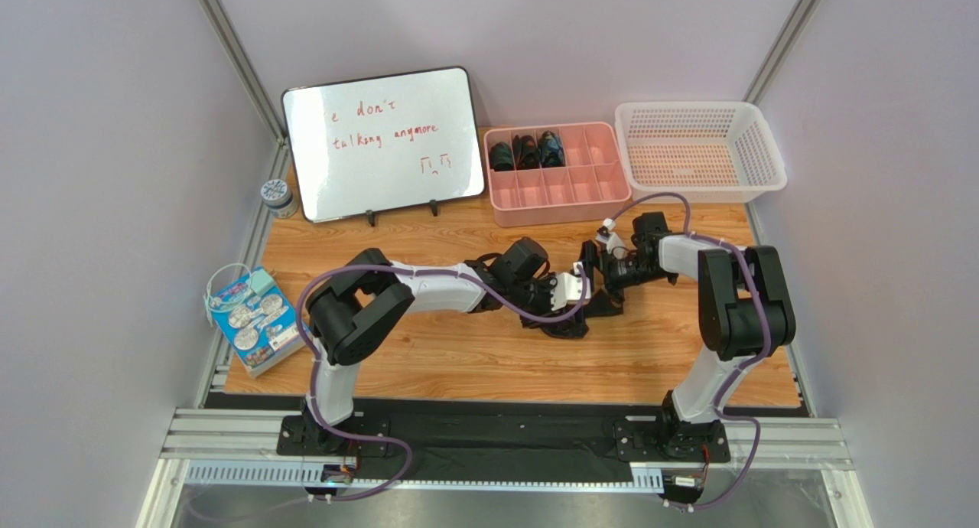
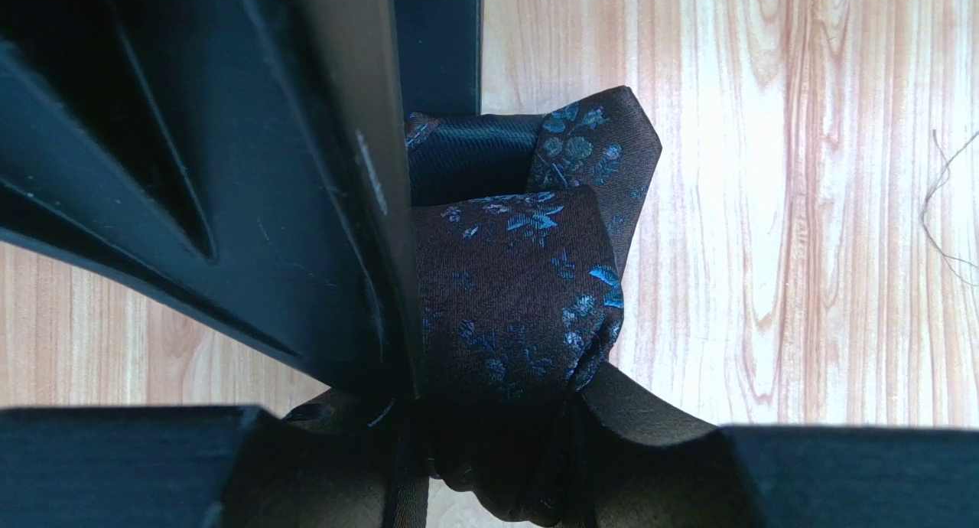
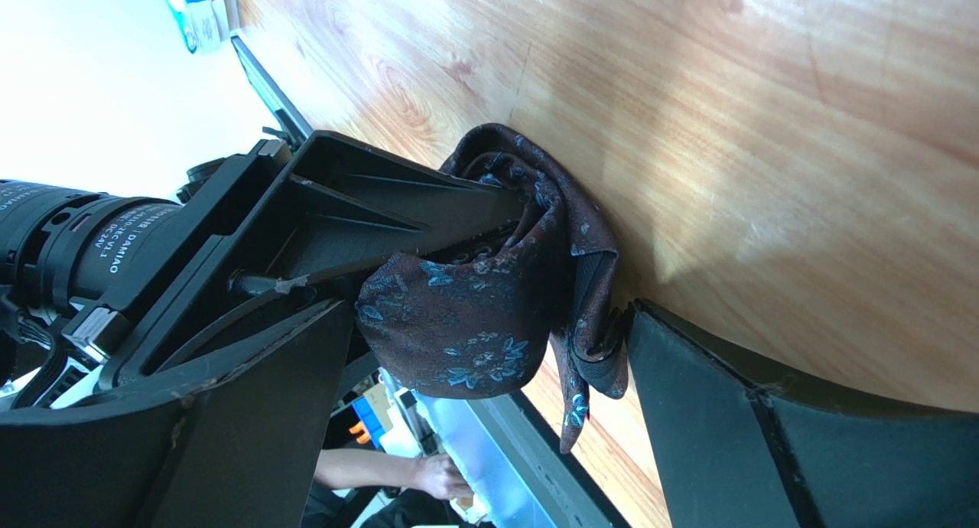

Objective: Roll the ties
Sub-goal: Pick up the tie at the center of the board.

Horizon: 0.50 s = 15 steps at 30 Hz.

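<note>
1. We are starting at the near edge: both arms are reaching out from their bases and meeting over the middle of the table [image 1: 460, 367].
2. The left gripper [image 2: 494, 476] is clamping the tie [image 2: 517, 287], a dark brown cloth with small blue flowers. The cloth is bunching into a loose, lopsided coil that is pushing out past the fingertips, close over the wood. We cannot tell whether it is touching the board.
3. The right gripper [image 3: 494, 436] is standing wide open and holding nothing. Its fingers [image 3: 747, 436] are flanking the coil, one on each side. In the right wrist view a loose tail of cloth is hanging down just beside one finger.
4. We are judging this to be the hand-over or tightening of the roll. To do it well, the right jaws should be closing squarely across the whole coil and catching that loose tail. The left grip should be letting go only afterwards, or the layers will likely spring apart.
5. We are also judging the coil too slack to seat neatly yet.
6. Farther back, the pink tray [image 1: 563, 215] is holding three rolled ties [image 1: 526, 152] in its rear left compartments, and the white basket [image 1: 770, 149] is sitting just beside it.
</note>
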Motion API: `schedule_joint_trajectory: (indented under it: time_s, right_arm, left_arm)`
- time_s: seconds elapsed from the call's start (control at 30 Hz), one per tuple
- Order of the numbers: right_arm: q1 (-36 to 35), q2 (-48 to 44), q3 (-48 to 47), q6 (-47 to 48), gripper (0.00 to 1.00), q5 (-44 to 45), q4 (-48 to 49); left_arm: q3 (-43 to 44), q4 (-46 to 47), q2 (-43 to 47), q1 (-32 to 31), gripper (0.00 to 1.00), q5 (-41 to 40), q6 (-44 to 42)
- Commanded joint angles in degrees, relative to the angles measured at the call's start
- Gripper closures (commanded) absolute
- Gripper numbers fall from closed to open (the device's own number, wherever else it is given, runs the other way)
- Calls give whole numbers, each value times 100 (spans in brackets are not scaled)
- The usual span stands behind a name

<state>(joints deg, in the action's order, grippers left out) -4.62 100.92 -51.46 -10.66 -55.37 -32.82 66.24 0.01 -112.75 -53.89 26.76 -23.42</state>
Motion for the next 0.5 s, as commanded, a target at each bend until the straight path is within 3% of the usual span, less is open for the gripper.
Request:
schedule_joint_trajectory:
  time_s: [0.0, 0.1, 0.33, 0.47]
  right_arm:
    - [-179, -205, -4, -182, 0, -307, 408]
    - [-285, -257, 66, -253, 1, -228, 373]
    - [-504, -135, 40, -394, 21, -9, 338]
    - [-540, 67, -83, -262, 25, 194, -83]
  left_arm:
    - [-155, -889, -529, -52, 100, -312, -40]
    - [-164, -889, -520, -52, 100, -312, -40]
    - [-173, -898, -511, -60, 100, -321, -49]
    - [-173, -889, -511, -52, 100, -330, -49]
